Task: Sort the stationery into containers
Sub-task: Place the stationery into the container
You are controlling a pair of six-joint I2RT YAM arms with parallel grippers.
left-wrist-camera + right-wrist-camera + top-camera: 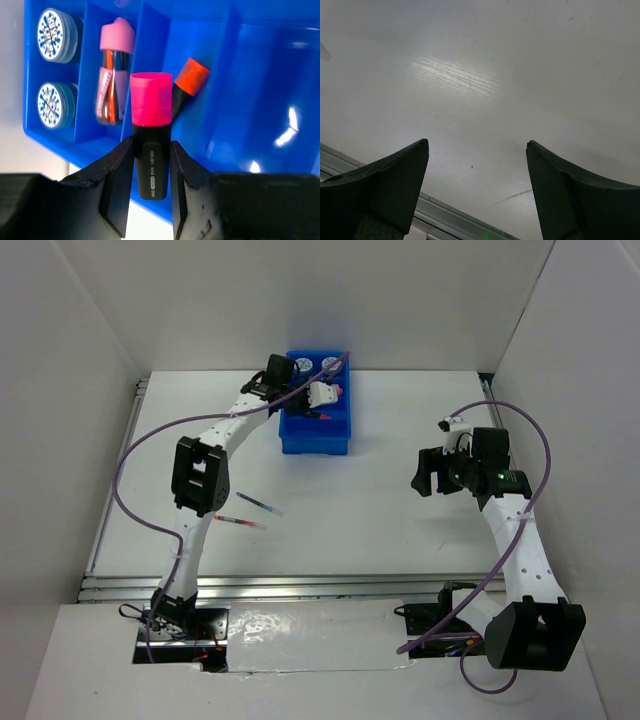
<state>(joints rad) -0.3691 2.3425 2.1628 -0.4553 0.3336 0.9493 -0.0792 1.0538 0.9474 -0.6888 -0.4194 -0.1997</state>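
The left pincer [150, 150] is clamped on the black barrel of the pink highlighter [151, 100], holding it above the blue tray [260, 75] with its cap pointing into the tray. It seems to hang about over the divider between the compartment with the pink cylinder [116, 40] and the one where the orange highlighter [190, 77] lies.

To place it well, I would shift it toward the orange highlighter until the whole barrel clears that divider. Then lower it into that compartment and only let go when it is low, so it cannot bounce out or tip across the wall.

A blue pen [260, 505] and a red pen [240, 523] lie on the counter [495, 75], well in front of the tray. The right pincer [477, 144] stands wide and empty, well to the tray's right.
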